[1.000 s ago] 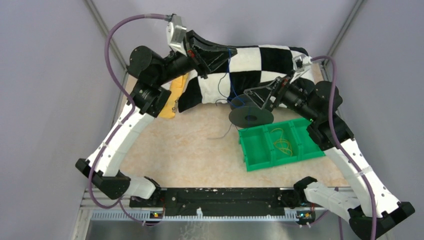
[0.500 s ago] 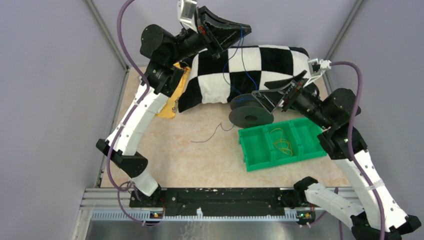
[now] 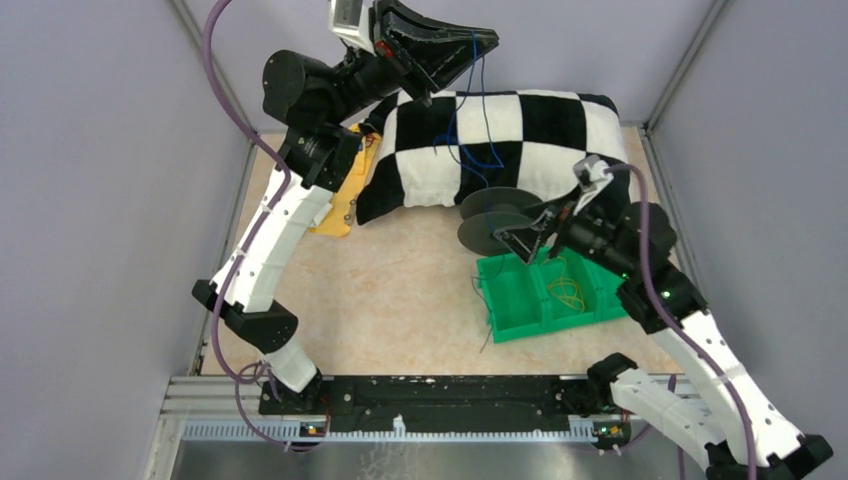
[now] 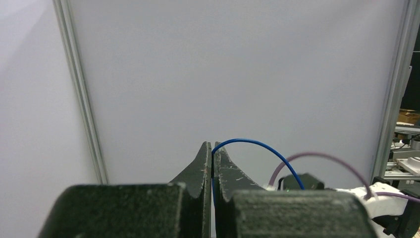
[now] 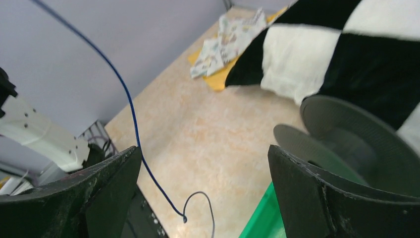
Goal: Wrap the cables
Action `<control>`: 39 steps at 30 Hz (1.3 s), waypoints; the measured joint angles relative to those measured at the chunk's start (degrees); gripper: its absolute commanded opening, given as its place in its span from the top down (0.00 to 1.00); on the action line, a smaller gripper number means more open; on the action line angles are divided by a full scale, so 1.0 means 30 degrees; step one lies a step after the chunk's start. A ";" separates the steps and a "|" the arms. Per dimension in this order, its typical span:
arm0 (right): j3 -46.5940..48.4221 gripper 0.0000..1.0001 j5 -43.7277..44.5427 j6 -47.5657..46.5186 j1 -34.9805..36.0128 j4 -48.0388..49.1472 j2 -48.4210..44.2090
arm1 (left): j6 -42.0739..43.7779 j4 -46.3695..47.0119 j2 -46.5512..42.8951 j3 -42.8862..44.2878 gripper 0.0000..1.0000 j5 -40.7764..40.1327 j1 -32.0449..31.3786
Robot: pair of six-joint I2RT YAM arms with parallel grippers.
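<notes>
- My left gripper [image 4: 213, 148] is clamped on the thin blue cable [image 4: 257, 145]. It is raised high at the back, I'd guess so the strand runs clear down to the spool [image 3: 497, 215].
- My right gripper [image 5: 203, 158] has its jaws wide apart with nothing between them, just beside the spool and over the green tray [image 3: 520, 320].
- The left wrist view shows the pinch.
- The right wrist view shows the cable's loose end curling above the table [image 5: 213, 119].

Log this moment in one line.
left jaws: shut on wire, raised high | right jaws: open, spool ahead
</notes>
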 measured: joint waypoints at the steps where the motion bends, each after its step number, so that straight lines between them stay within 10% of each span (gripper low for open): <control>1: -0.0634 0.01 -0.0481 0.0102 0.0000 0.0328 0.0226 | -0.0058 0.0022 0.0066 0.0044 1.00 -0.0051 -0.0015; 25: -0.2514 0.03 -0.2652 0.2353 0.2499 0.8043 0.5013 | -0.0306 -0.0015 0.0634 0.0699 1.00 -0.0495 -0.0066; 28: -0.2514 0.30 -0.2681 0.2572 0.2674 0.8502 0.5544 | -0.0306 -0.0015 0.0641 0.0699 1.00 -0.0546 -0.0066; 31: -0.2514 0.97 -0.2659 0.2681 0.2725 0.8677 0.6222 | -0.0306 -0.0015 0.0641 0.0699 1.00 -0.0605 -0.0066; 39: -0.2477 1.00 0.2251 0.2127 0.2812 0.4568 0.4852 | -0.0051 -0.0168 0.0576 0.0459 1.00 -0.0692 -0.0066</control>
